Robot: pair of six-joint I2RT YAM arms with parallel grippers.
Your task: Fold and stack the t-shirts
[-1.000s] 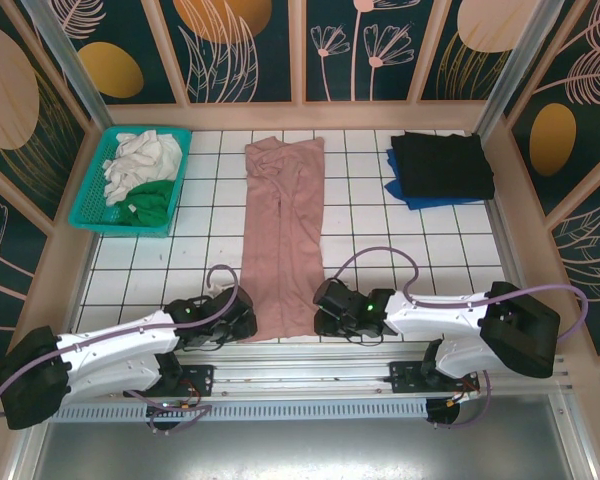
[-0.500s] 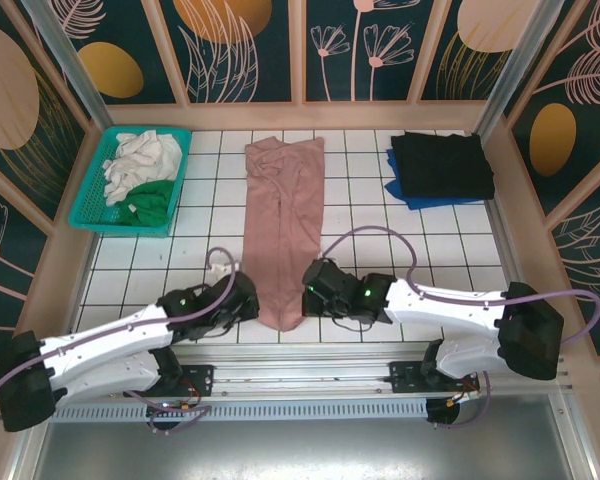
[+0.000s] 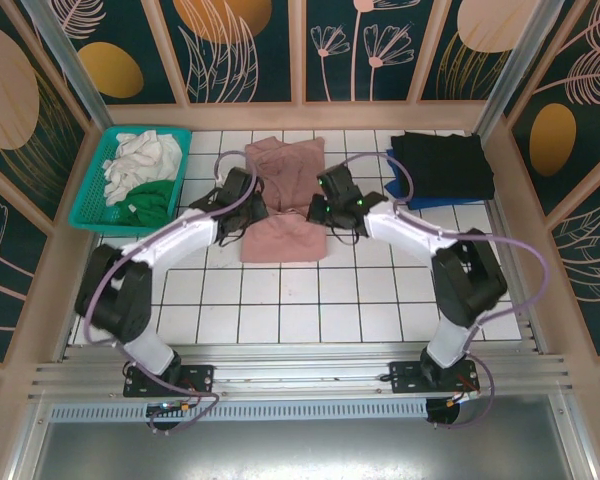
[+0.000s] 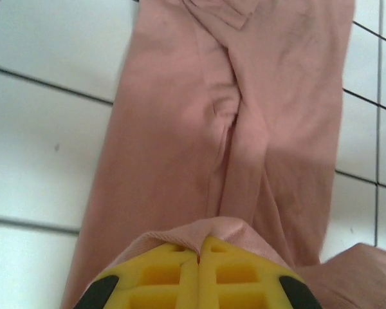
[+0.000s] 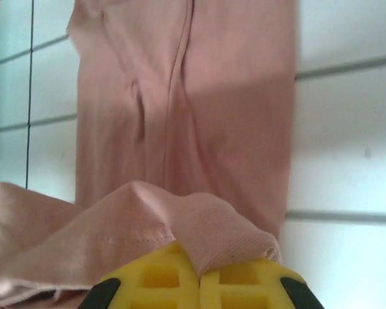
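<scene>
T-shirts sit in three spots across the tiled table (image 3: pixel 380 290): a white t-shirt (image 3: pixel 145 155) and a green t-shirt (image 3: pixel 152 203) heaped in the teal basket (image 3: pixel 92 216) at the far left, the pink t-shirt (image 3: pixel 283 238) at centre back, and a black t-shirt (image 3: pixel 442 160) folded on a blue t-shirt (image 3: pixel 405 193) at the far right. The left gripper (image 3: pixel 250 208) is clenched on one corner of the pink cloth, and the right gripper (image 3: pixel 318 208) is clamped on the other, lifting that end over the rest of the narrow strip. In each wrist view the yellow pads of the left gripper (image 4: pixel 198 254) and the right gripper (image 5: pixel 199 265) pinch only a thin bite of fabric. Judging by that, a corner could slip free, or uneven travel could skew the fold or drag the layer beneath. The chest print is not visible, the blue shirt is mostly covered, and from above the wrists hide the fingertips.
</scene>
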